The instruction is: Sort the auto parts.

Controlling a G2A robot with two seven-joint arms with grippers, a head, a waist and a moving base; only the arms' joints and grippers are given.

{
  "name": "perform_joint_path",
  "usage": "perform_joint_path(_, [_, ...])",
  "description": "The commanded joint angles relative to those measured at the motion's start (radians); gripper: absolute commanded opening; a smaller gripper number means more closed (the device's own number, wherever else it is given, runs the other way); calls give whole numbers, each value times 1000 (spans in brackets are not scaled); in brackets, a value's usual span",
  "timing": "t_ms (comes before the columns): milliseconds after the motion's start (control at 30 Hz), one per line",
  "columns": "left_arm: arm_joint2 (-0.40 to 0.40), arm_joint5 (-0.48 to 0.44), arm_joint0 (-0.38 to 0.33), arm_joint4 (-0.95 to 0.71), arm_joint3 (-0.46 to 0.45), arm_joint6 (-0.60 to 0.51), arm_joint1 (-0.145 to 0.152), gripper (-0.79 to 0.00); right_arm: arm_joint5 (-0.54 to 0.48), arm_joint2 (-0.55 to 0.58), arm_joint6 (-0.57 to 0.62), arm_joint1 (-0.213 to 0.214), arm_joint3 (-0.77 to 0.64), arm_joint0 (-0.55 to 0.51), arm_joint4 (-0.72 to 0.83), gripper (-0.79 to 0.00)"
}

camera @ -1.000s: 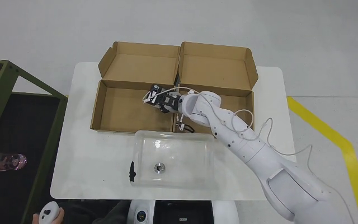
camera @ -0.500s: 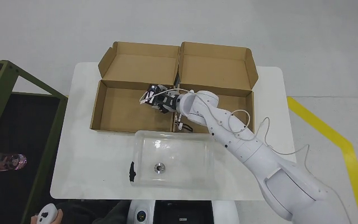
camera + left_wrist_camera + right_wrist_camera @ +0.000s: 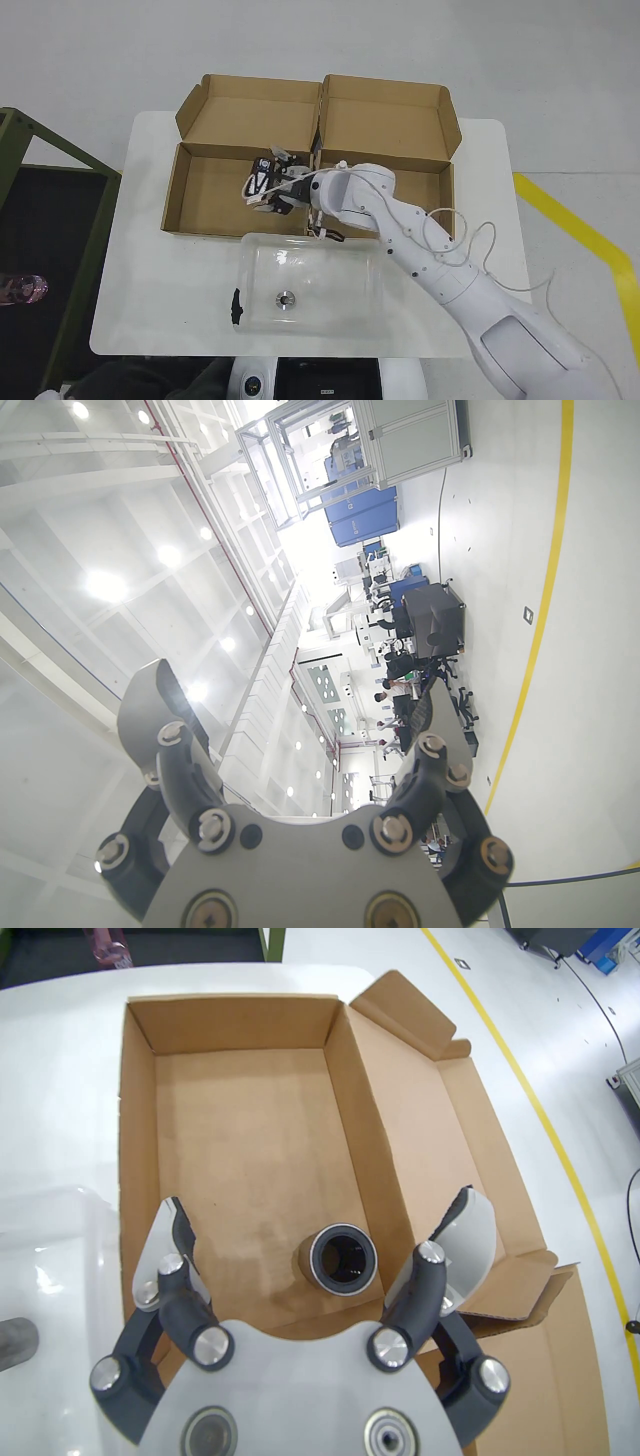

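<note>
R tool hangs over the L cardboard box, fingers spread wide w/ nothing pinched. The cylindrical sleeve part rests on the box floor just below, near the wall shared w/ the 2nd box. L tool is also spread, empty (it points out across the hall). A clear bin on the counter holds a small metal part.

The small metal part in the clear bin is too small to identify from above.
</note>
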Motion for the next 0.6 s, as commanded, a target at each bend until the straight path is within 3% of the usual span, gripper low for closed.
perform_joint_path(0, [0, 0, 0, 0, 0, 0, 0, 0, -17, 16, 8, 8, -49, -26, -1, 0])
perform_joint_path(567, [0, 0, 0, 0, 0, 0, 0, 0, -176, 156, 78, 90, -418, -309, -23, 0])
